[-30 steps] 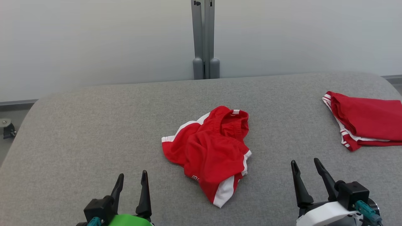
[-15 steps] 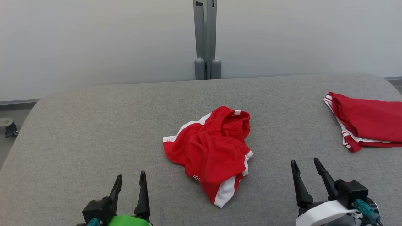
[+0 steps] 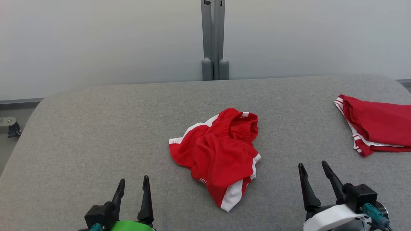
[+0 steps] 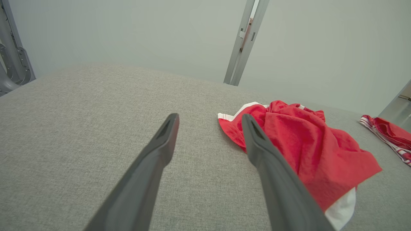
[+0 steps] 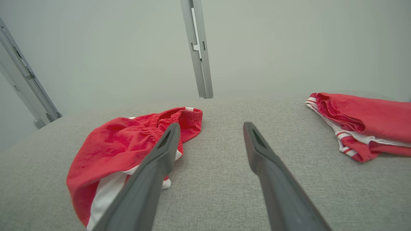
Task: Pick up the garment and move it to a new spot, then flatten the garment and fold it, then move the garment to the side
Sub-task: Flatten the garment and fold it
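two garments: crumpled red shorts (image 3: 218,154) at the middle of the table (image 3: 96,128); folded red pair (image 3: 379,128) at its right edge
left gripper (image 3: 134,178): jaws apart, holding nothing
right gripper (image 3: 312,163): jaws apart, empty (both clear of the shorts)

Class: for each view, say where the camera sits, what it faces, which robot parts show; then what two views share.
Head view: on the head, facing down at table and crumpled garment; left gripper, right gripper below.
Left wrist view: on that wrist, along its fingers; garment rightward.
Right wrist view: on that wrist, along its fingers; garment leftward.
All share the garment.
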Robot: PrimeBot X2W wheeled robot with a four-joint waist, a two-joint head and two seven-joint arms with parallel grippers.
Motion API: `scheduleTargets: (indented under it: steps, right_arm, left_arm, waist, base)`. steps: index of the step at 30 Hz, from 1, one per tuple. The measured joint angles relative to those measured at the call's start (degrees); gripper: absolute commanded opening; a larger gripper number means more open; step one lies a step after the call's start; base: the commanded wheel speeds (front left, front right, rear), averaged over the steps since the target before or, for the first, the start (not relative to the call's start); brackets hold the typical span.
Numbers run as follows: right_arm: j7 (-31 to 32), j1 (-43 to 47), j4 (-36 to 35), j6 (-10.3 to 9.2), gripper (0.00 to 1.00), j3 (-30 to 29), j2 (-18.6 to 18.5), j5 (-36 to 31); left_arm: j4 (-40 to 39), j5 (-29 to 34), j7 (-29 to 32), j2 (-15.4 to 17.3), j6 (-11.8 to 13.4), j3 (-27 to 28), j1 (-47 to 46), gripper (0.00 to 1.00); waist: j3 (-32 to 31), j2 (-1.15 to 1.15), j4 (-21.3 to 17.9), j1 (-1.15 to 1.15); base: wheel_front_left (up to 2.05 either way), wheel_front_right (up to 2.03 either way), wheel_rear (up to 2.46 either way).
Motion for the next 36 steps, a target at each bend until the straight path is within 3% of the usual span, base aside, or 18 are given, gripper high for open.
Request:
scheduleTargets:
  steps: [7, 15, 21, 28, 29, 30, 31, 36]
  right_arm:
    - [0.0, -2.0, 2.5, 0.0, 1.0, 0.5, 0.0, -2.7]
    - [3.9, -12.2, 14.3, 0.01, 1.0, 5.1, -2.1, -7.1]
    - [4.3, -19.1, 24.2, 0.01, 1.0, 9.1, -5.1, -4.1]
    - [6.0, -25.4, 33.1, 0.01, 1.0, 17.9, -7.3, 2.7]
    - [6.3, -26.0, 33.7, 0.01, 0.49, 19.3, -7.3, 4.7]
    - [6.4, -26.4, 34.2, 0.01, 0.36, 20.4, -7.5, 5.9]
    - [6.4, -26.9, 34.7, 0.01, 0.0, 21.5, -8.0, 7.2]
    - [4.0, -28.6, 35.4, 0.01, 0.0, 23.7, -9.2, 13.3]
  left_arm:
    - [0.3, 0.6, 0.0, -0.4, -0.5, 0.1, 0.0, 1.0]
    - [0.7, 1.2, 0.0, -0.7, -0.8, -0.5, -0.9, 1.0]
    - [0.8, 1.3, 0.0, -0.8, -0.8, -0.6, -1.3, 1.0]
    - [0.8, 1.6, 0.0, -0.9, -1.0, -0.7, -2.2, 1.0]
    - [0.8, 1.6, 0.0, -0.9, -1.1, -0.6, -2.3, 1.0]
    - [0.8, 1.6, 0.0, -0.9, -1.1, -0.7, -2.3, 1.0]
    - [0.9, 1.7, 0.0, -0.9, -1.1, -0.6, -2.3, 1.0]
    - [0.9, 2.0, 0.0, -0.9, -1.0, -0.3, -2.1, 1.0]
  waist:
    - [0.8, 0.0, 1.2, 0.0]
    - [2.6, 0.0, 4.3, 0.0]
    - [4.1, 0.0, 7.6, 0.0]
    - [6.0, 0.0, 11.2, 0.0]
    - [6.2, 0.0, 11.6, 0.0]
    - [6.3, 0.0, 12.0, 0.0]
    - [6.4, 0.0, 12.3, 0.0]
    - [5.8, 0.0, 12.7, 0.0]
  base:
    - [0.0, 0.0, 0.0]
    - [0.0, 0.0, 0.0]
    - [0.0, 0.0, 0.0]
    - [0.0, 0.0, 0.0]
    - [0.0, 0.0, 0.0]
    - [0.0, 0.0, 0.0]
    - [0.0, 0.0, 0.0]
    - [0.0, 0.0, 0.0]
